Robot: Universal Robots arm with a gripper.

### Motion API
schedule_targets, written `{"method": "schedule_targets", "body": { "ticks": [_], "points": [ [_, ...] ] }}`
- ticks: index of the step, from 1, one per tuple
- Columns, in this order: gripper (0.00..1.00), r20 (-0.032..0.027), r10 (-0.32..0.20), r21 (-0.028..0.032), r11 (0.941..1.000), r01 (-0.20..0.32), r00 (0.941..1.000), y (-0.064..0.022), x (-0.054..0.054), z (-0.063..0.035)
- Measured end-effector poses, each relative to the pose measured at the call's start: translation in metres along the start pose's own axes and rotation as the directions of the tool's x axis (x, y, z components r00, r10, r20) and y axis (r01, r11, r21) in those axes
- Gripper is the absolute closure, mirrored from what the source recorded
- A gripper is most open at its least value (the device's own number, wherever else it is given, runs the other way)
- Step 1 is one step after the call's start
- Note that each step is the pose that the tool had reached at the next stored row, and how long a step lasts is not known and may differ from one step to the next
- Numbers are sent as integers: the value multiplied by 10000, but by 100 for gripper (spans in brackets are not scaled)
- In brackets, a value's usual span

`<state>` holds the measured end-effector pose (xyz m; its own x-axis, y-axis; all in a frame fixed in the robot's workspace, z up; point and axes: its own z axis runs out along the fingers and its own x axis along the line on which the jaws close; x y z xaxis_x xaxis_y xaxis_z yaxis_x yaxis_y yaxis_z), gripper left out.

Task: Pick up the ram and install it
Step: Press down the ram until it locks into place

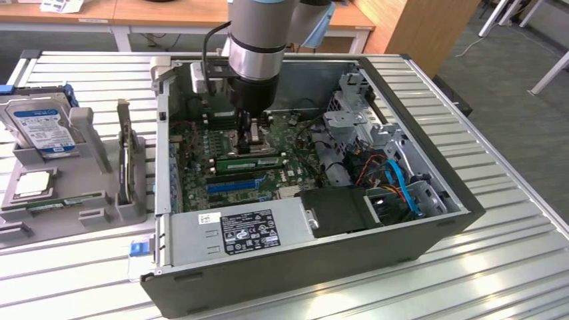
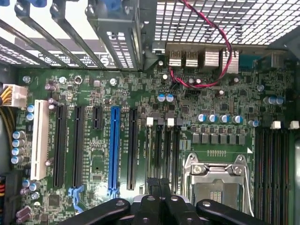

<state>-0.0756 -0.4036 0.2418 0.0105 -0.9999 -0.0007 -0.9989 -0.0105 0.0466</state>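
Note:
In the exterior view the ram (image 1: 252,162) is a narrow green stick with dark chips, standing on edge along the motherboard (image 1: 200,157) inside the open computer case (image 1: 427,167). My gripper (image 1: 252,141) reaches down into the case and hangs just behind the ram; I cannot tell whether it touches. In the wrist view the two black fingers (image 2: 152,187) press together, shut, with nothing visible between them. They sit over the black memory slots (image 2: 161,150) with white clips, beside the long blue slot (image 2: 114,150).
The case holds a grey power supply (image 1: 240,230), a metal drive cage (image 1: 356,120) and blue cables (image 1: 404,190). The CPU socket (image 2: 215,183) lies next to the fingers. At the exterior view's left, a grey holder (image 1: 89,213) carries a hard drive (image 1: 40,127) and an upright card (image 1: 124,157).

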Motion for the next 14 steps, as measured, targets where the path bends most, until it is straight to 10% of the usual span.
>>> {"method": "schedule_targets", "body": {
  "ticks": [14],
  "points": [
    [90,0,-1,0,10000,1,10000,96,-8,5]
  ]
}}
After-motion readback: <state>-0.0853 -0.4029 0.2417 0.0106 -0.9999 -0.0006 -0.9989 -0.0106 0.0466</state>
